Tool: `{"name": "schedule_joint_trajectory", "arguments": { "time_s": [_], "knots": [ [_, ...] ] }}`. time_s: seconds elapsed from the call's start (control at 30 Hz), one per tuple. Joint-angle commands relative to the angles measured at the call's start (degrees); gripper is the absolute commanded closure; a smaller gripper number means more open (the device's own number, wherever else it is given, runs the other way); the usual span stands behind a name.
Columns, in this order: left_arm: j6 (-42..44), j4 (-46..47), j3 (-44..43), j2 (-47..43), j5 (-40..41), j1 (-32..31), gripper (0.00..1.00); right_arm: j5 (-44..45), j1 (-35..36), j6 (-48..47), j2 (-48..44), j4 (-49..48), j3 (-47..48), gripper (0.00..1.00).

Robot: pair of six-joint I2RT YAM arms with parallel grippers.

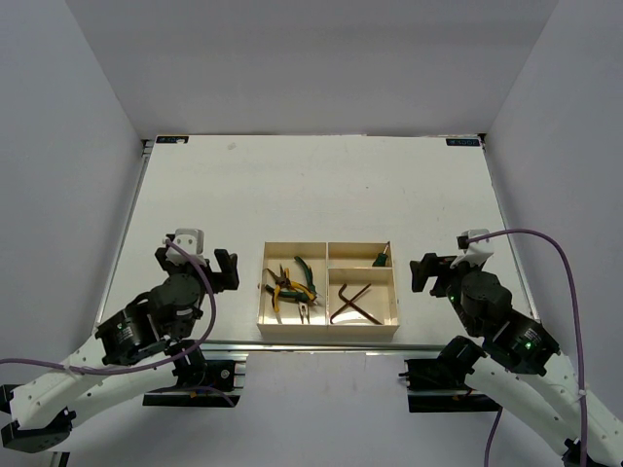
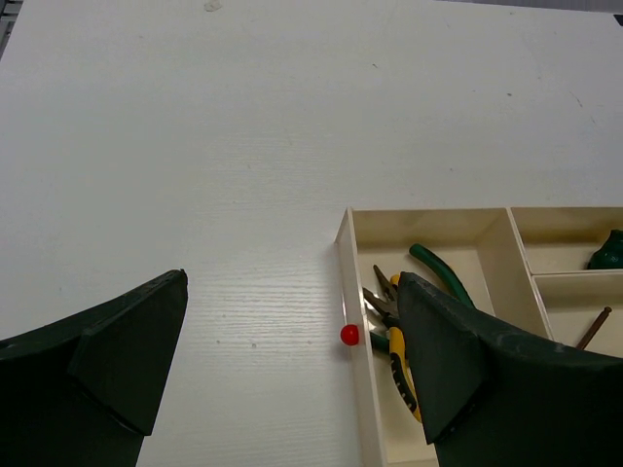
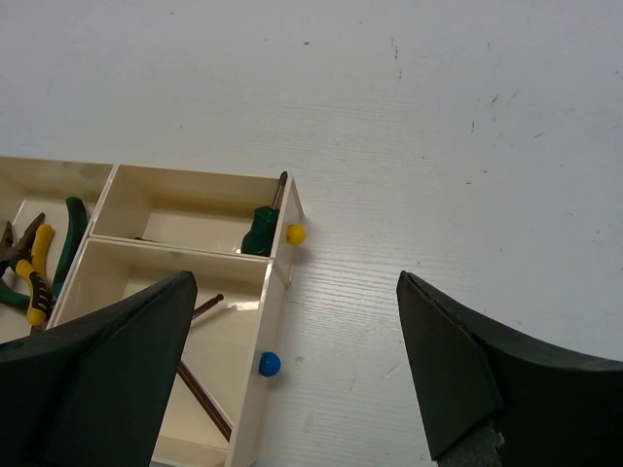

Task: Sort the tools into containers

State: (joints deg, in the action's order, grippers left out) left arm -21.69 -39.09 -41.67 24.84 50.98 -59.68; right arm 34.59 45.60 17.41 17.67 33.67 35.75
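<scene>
- Tray (image 1: 328, 330) is sitting centred at the near edge of the counter (image 1: 311, 185); we are seeing pliers (image 1: 289, 286) in its large compartment, and hex keys (image 1: 355, 304) and a screwdriver (image 1: 381, 258) in the smaller two.
- Left gripper (image 2: 292, 292) is hovering wide open, gripping nothing.
- Right gripper (image 3: 295, 282) is hovering equally open, empty.

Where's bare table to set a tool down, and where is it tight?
Open: the table beyond the tray, plus strips between each tray side and the left gripper and right gripper. Tight: the large compartment, crowded with pliers.
</scene>
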Motion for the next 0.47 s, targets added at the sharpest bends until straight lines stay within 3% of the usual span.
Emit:
{"name": "schedule_joint_trajectory", "arguments": {
  "time_s": [0.0,0.43],
  "knots": [
    [0.78,0.86,0.19,-0.41,-0.53,0.27,0.02,1.01,-0.16,0.34,-0.09,-2.12,-0.07,0.11],
    [0.95,1.03,0.27,-0.41,-0.18,0.27,0.02,0.39,-0.08,-0.27,0.26,-2.73,-0.33,0.11]
  ]
}}
